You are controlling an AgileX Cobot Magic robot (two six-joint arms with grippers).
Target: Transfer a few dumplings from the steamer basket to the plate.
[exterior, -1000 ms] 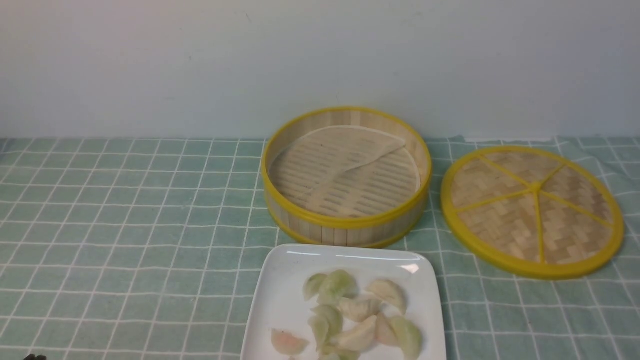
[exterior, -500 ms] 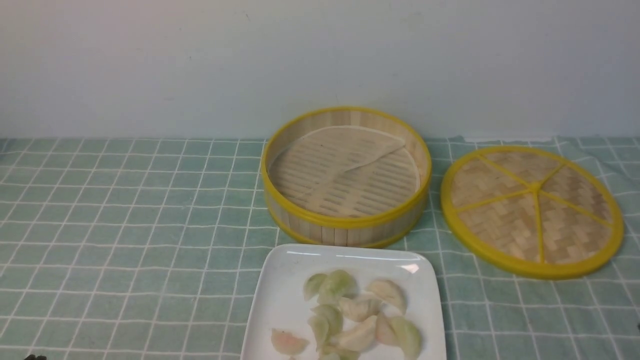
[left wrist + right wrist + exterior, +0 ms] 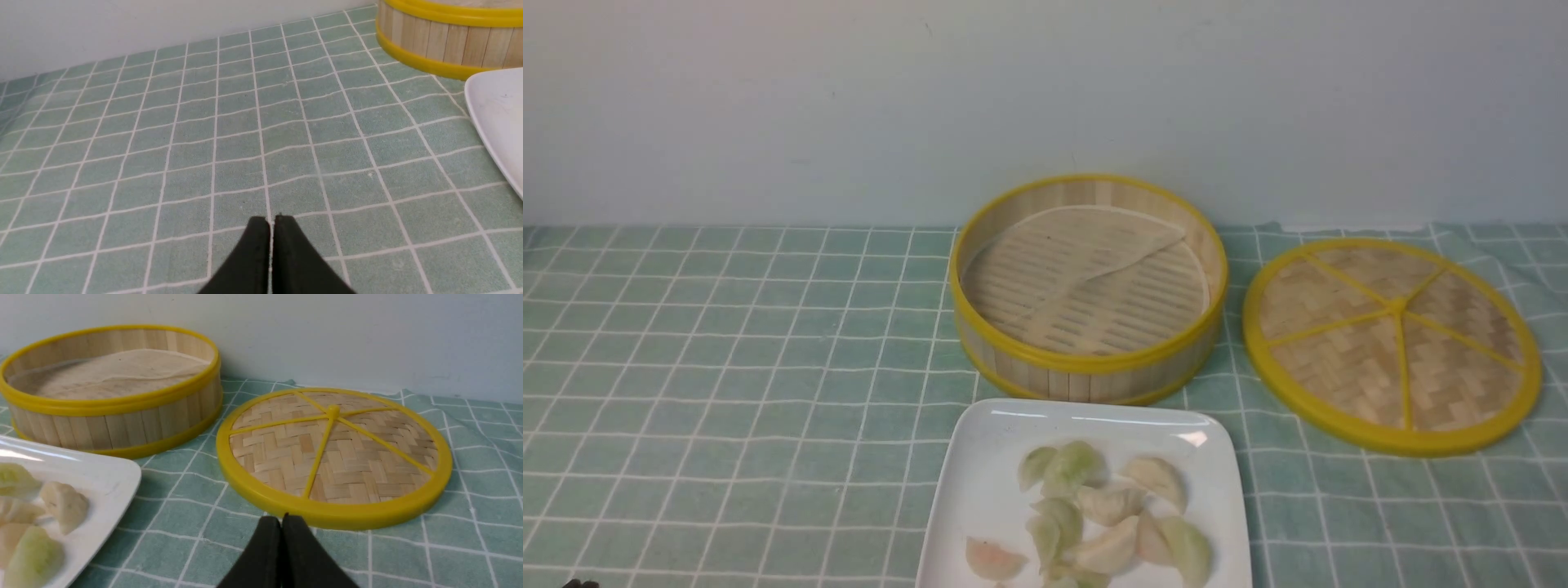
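Bamboo steamer basket (image 3: 1086, 286) being seen bare of dumplings (image 3: 1094, 514), which lie heaped on the plate (image 3: 980, 490) just before it, both the left gripper (image 3: 271, 222) and right gripper (image 3: 282, 522) should be kept low, jaws shut on nothing, clear of the plate.

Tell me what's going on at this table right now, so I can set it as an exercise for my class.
Nothing is being handled at this moment. The dumplings all lie piled on the white plate, and the steamer basket behind it holds only its liner sheet. Its woven lid lies flat on the checked cloth to the right. The left gripper and right gripper are both shut and empty, hanging over the cloth, away from the food. The moving looks finished.
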